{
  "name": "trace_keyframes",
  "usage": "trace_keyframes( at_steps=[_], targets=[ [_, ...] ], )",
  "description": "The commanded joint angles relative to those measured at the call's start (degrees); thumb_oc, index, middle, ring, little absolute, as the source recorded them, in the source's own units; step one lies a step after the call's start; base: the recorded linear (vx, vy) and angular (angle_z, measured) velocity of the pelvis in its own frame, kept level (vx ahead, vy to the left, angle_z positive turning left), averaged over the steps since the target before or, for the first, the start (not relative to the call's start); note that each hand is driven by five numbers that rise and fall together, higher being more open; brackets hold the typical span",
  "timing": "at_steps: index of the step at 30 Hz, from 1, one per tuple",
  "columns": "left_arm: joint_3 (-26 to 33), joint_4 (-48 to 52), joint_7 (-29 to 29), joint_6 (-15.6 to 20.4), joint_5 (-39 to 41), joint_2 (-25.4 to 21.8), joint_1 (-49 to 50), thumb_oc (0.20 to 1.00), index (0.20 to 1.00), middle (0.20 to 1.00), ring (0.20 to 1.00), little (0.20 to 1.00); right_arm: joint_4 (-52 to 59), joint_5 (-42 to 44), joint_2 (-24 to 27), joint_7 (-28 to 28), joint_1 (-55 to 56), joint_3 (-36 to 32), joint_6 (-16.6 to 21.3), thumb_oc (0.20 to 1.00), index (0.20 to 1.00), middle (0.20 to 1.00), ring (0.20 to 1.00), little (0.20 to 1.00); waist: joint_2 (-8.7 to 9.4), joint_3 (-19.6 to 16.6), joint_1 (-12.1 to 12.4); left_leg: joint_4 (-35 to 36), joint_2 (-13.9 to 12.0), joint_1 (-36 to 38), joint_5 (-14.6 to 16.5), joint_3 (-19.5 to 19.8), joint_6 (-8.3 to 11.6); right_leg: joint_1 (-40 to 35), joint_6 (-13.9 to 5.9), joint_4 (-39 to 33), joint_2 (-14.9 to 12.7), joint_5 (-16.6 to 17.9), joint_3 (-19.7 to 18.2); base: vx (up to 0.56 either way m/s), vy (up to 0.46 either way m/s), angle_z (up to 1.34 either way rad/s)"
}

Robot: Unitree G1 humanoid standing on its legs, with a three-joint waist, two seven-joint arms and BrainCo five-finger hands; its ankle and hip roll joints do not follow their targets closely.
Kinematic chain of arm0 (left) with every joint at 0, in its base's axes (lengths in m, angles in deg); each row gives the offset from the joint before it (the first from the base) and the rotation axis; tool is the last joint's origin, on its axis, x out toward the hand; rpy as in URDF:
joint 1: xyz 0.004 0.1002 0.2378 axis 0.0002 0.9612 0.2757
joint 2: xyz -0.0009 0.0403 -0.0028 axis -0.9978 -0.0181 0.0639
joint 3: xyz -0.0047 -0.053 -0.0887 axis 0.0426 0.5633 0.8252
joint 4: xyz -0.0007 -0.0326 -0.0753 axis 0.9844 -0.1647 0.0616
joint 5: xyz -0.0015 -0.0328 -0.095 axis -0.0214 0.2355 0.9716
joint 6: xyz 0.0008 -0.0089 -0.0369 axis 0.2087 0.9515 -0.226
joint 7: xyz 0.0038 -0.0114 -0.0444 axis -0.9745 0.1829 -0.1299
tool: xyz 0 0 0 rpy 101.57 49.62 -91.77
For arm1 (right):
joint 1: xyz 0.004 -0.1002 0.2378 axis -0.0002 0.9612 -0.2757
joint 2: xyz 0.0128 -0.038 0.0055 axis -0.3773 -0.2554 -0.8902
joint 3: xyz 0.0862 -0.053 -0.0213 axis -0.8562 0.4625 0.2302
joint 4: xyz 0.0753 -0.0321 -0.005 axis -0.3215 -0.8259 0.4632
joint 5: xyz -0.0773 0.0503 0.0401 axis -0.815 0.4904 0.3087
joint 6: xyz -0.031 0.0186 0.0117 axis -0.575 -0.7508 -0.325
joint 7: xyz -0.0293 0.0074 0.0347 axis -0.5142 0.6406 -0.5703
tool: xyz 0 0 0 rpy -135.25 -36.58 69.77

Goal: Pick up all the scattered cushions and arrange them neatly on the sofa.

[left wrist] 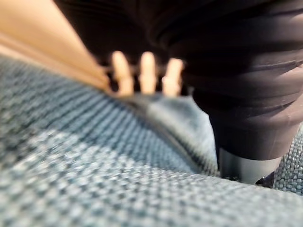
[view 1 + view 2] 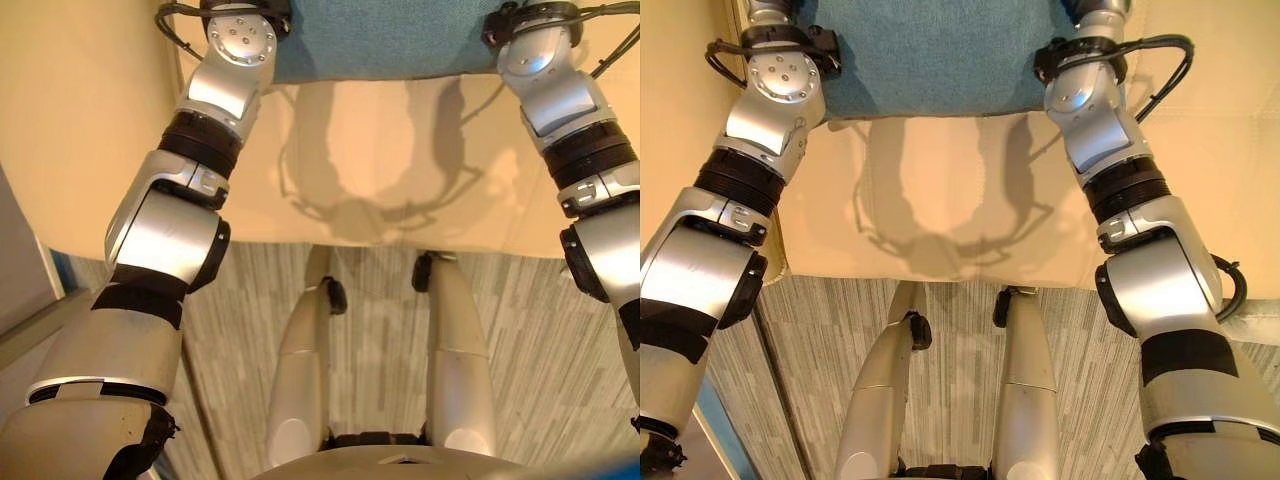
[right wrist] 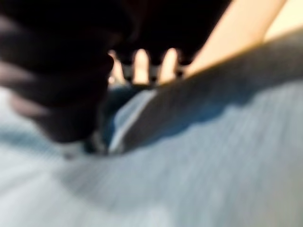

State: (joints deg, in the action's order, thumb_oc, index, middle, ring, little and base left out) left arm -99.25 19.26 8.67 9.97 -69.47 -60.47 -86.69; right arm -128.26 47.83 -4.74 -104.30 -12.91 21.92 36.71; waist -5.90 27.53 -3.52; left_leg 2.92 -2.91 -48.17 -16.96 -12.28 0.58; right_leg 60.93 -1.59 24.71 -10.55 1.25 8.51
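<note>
one blue cushion [image 2: 930, 55] on the sofa [image 2: 970, 200], apparently between both hands.

A living room, judging by the cream sofa [image 2: 90, 120], blue cushion [image 2: 940, 55] and grey-striped carpet [image 2: 540, 330].

Blue cushion [image 2: 935, 55]: across the far middle of the sofa seat [image 2: 950, 200], between both arms; blocks the way straight ahead.
Left hand [image 1: 142, 73] and right hand [image 3: 142, 66]: fingers against the cushion's cloth, tips hidden past its edge.
Cream seat between cushion and front edge: bare, open to a pass.
Seat toward the right edge [image 2: 1230, 150]: bare.
Striped floor [image 2: 540, 330] below the front edge: open.
</note>
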Motion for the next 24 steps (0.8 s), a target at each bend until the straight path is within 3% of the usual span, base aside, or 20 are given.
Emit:
trace_keyframes(
  at_steps=[1,7,10,12,14,17,22,24],
  targets=[
    [-2.85,-0.47,-2.72,3.03,-2.64,5.15,1.18,1.000,1.000,1.000,1.000,1.000,2.75,-0.80,-5.84,2.47,1.41,1.35,3.94,1.000,1.000,1.000,1.000,1.000,2.44,-6.54,-0.23,2.08,-0.03,6.57,4.15,-1.05,7.90,-8.80,-9.69,-21.61,0.30,12.07,-4.37,0.00,0.000,0.00],
    [0.46,-0.50,-3.35,4.18,0.65,0.19,5.42,1.000,1.000,1.000,1.000,1.000,2.56,1.73,-1.52,2.55,4.75,-2.07,4.27,1.000,1.000,1.000,1.000,1.000,2.65,-7.21,-0.14,2.05,-0.13,7.28,4.32,-1.19,8.06,-9.74,-9.57,-22.04,0.30,12.22,-4.18,0.00,0.000,0.00],
    [3.34,-0.44,-4.29,4.85,2.72,-5.69,9.47,1.000,1.000,1.000,1.000,1.000,2.00,4.03,2.11,3.04,7.56,-4.75,4.64,1.000,1.000,1.000,1.000,1.000,2.71,-7.39,-0.06,1.83,-0.16,7.96,4.51,-1.15,8.06,-10.97,-9.49,-22.37,0.29,12.39,-4.04,-0.01,-0.010,-0.01],
    [7.13,-0.24,-5.99,5.72,4.64,-12.37,15.21,1.000,1.000,1.000,1.000,1.000,2.56,5.06,8.41,4.43,12.26,-7.26,4.93,1.000,1.000,1.000,1.000,1.000,2.94,-7.71,-0.05,1.50,-0.35,8.99,4.52,-1.12,8.25,-12.51,-9.32,-22.59,0.41,12.35,-3.66,-0.01,-0.013,-0.02],
    [7.61,0.01,-6.22,5.82,4.90,-13.26,16.71,1.000,1.000,1.000,1.000,1.000,3.07,5.24,9.12,4.63,13.80,-8.11,4.95,1.000,1.000,1.000,1.000,1.000,2.97,-7.80,-0.15,1.45,-0.40,9.39,4.56,-1.03,8.26,-13.00,-9.25,-22.71,0.47,12.39,-3.63,0.00,0.000,0.00],
    [15.01,5.88,-7.18,7.39,6.56,-18.16,28.42,1.000,1.000,1.000,1.000,1.000,5.61,6.59,14.43,6.60,25.35,-14.91,5.48,1.000,1.000,1.000,1.000,1.000,3.22,-8.06,-0.08,0.64,-0.68,11.60,5.08,-0.84,8.44,-16.16,-8.96,-22.75,0.27,12.09,-2.81,-0.02,-0.023,0.02],
    [22.29,16.00,-10.38,9.16,8.35,-15.31,45.10,1.000,1.000,1.000,1.000,1.000,9.80,8.11,13.17,10.09,41.80,-23.37,6.10,1.000,1.000,1.000,1.000,1.000,3.89,-8.31,0.13,-1.40,-0.63,16.36,6.69,-0.45,8.27,-21.82,-8.40,-22.50,0.25,10.99,-1.51,-0.01,-0.009,0.07],
    [25.59,21.82,-13.37,9.65,9.27,-9.93,56.88,1.000,1.000,1.000,1.000,1.000,12.41,7.25,9.93,13.47,52.87,-26.69,6.47,1.000,1.000,1.000,1.000,1.000,4.53,-8.30,0.32,-1.37,-0.54,21.49,7.20,-0.52,8.16,-26.94,-7.92,-22.07,0.34,9.80,-0.85,0.00,0.000,0.00]
  ],
)
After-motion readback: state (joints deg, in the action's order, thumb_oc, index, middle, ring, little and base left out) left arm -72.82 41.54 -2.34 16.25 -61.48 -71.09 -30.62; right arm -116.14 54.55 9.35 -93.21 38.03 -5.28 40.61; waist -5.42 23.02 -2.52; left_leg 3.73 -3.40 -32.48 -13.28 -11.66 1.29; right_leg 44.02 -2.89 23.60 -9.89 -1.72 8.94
